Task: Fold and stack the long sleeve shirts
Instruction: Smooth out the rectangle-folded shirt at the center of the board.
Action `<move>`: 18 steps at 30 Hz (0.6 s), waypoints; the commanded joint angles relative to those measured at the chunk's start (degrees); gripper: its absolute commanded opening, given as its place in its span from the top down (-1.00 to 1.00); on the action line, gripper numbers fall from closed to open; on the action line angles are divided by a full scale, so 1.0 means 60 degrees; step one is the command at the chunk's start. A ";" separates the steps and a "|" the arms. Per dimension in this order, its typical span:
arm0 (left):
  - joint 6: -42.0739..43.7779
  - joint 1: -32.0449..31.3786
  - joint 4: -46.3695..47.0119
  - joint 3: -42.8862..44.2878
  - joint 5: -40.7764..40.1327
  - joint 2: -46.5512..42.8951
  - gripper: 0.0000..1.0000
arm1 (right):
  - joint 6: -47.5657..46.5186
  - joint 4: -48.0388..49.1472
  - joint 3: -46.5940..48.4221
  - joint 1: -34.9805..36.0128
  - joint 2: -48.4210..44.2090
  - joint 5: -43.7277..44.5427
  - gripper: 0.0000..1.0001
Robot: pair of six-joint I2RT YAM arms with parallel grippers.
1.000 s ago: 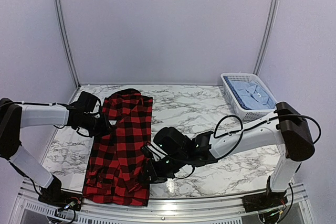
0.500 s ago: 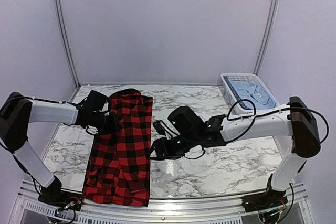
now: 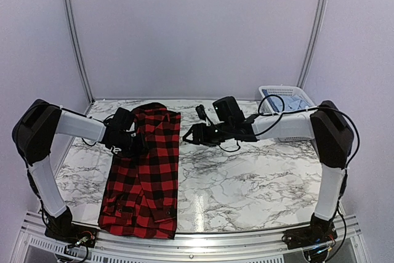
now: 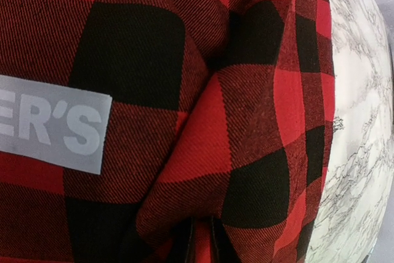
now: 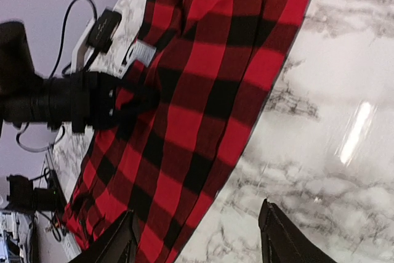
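The red-and-black check long sleeve shirt lies as a long narrow strip on the left of the marble table, collar end at the back. My left gripper sits on the middle of its width, shut on a raised fold of the cloth; its fingertips pinch the fold at the bottom of the left wrist view. My right gripper hovers open beside the shirt's right edge near the collar end, nothing between its fingers. A pale blue shirt lies in the basket.
The white lattice basket stands at the back right, partly behind my right arm. A white label shows on the check cloth. Bare marble lies right of the shirt. Metal frame posts rise at the back corners.
My right gripper opened, let go of the shirt's near part and swung back toward the collar end. My left gripper closed on the middle of the shirt's width and shifted slightly right.
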 commanded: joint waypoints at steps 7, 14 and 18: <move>0.0316 0.0016 -0.0954 0.0357 -0.0089 -0.1190 0.70 | -0.0282 0.0838 0.3134 -0.1390 0.2679 -0.0788 -0.24; 0.0403 0.0763 -0.1495 -0.0155 -0.1435 -0.2133 0.41 | -0.0047 0.0600 0.4541 -0.1406 0.3994 -0.0629 -0.22; 0.0693 0.1530 -0.1411 0.0352 -0.1545 -0.1514 0.34 | 0.0345 0.0681 0.5427 -0.1414 0.4700 -0.0525 -0.14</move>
